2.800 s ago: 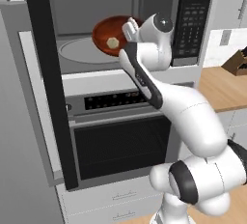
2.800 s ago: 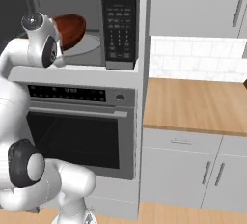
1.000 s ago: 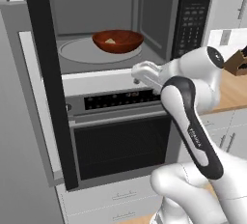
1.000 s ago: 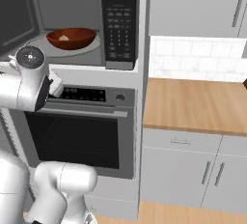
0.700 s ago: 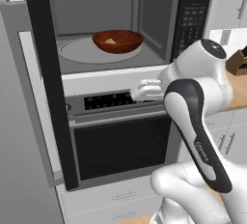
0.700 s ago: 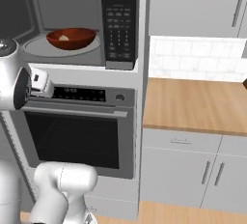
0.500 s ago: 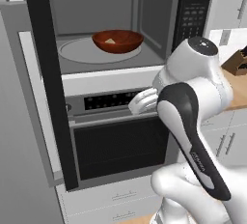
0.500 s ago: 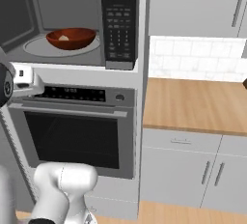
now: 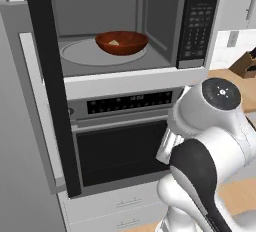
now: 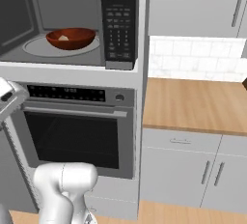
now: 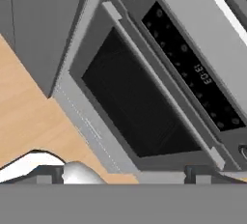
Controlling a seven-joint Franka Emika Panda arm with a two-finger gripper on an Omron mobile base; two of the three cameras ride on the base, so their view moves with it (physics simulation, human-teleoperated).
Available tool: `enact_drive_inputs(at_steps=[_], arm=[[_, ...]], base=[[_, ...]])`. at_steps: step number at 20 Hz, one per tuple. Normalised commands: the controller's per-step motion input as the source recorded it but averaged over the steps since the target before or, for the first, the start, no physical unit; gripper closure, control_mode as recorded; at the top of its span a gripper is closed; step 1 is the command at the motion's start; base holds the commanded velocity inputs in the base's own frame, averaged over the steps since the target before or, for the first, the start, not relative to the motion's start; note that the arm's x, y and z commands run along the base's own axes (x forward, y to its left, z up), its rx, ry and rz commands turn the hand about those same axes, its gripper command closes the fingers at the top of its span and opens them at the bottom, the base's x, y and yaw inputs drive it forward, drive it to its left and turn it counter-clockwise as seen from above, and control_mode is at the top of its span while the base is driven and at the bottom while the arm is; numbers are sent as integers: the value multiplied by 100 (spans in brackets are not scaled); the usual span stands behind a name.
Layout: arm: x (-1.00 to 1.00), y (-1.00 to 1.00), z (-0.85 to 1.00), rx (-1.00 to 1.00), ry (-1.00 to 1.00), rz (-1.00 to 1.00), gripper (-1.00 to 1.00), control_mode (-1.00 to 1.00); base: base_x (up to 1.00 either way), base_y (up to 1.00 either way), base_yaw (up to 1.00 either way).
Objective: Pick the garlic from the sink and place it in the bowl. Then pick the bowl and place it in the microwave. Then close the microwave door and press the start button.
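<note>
We saw the arm (image 9: 210, 141) bent low in front of the oven (image 9: 125, 151). The microwave door (image 9: 47, 86) stood open. The bowl (image 9: 121, 42) sat inside with the garlic (image 9: 114, 42). Our gripper (image 11: 123, 172) was spread wide, holding nothing.

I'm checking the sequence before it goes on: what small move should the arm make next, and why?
Probably swing the claw left and up, round to the outer side of the open microwave door, ready to push it shut. The bowl already sits on the turntable inside the microwave with the garlic in it, and the claw is empty and open, low down facing the oven.
</note>
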Motion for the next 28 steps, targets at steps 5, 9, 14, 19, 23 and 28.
enact_drive_inputs(at_steps=[5,9,14,19,23,28], arm=[[-99,0,-21,-35,-48,46,-100,-100],[-85,78,-54,-39,-40,38,-100,-100],[-100,3,-41,-24,-41,35,-100,-100],[-85,10,-68,-24,-31,25,-100,-100],[5,92,-88,-32,-12,8,-100,-100],[75,100,-35,-19,-6,-5,-100,-100]], base=[[0,0,0],[0,0,0],[0,0,0],[0,0,0],[0,0,0],[0,0,0]])
